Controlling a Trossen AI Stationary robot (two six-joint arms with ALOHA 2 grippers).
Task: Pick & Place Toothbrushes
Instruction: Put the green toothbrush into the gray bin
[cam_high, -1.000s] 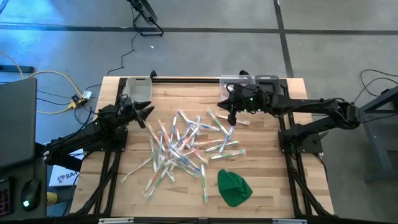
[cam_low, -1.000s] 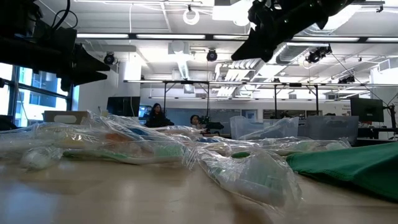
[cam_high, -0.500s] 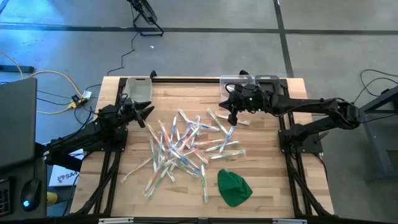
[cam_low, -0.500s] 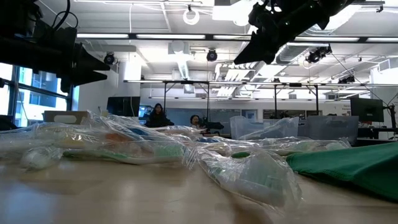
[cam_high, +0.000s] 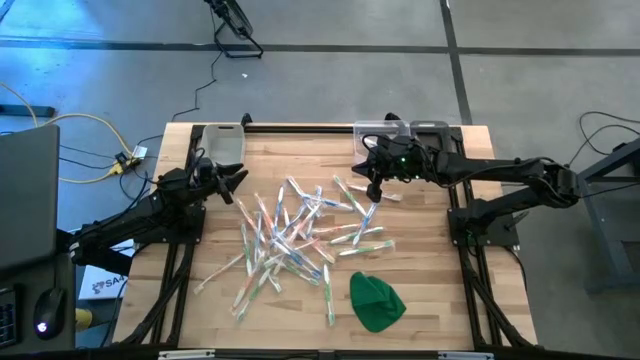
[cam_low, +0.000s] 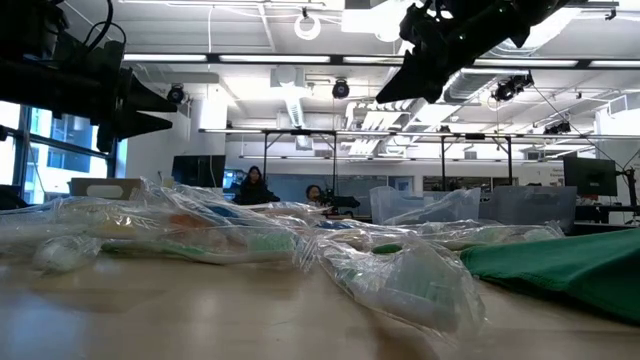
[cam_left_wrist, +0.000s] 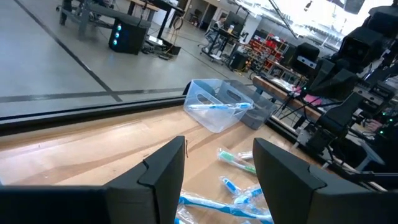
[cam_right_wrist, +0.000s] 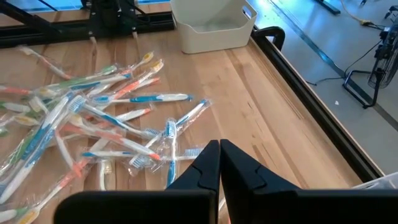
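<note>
Pale butcher-block wood forms the table top, where a loose heap of thin, translucent, plastic-wrapped toothbrushes with blue, green, orange and pink accents lies scattered across the middle. Seen from the right wrist, the same toothbrushes spread over the planks, each in a clear wrapper.

The right gripper hangs above the far right part of the heap, its 2 dark fingers pressed together with nothing between them. In the low view it shows dark against the ceiling lights, well clear of the table.

The left gripper waits near the far left of the table, beside the heap's edge, its 2 fingers partly open and holding nothing.

A white rectangular plastic bin sits at the far left corner, and 2 clear rectangular plastic bins stand side by side at the far right edge, behind the right gripper. The left wrist view shows 1 blue toothbrush lying in the nearer clear bin.

A crumpled green cloth lump rests on the near right part of the table, just beside the heap's closest toothbrushes. From table height the wrapped toothbrushes fill the foreground, and 2 people sit far back in the room.
</note>
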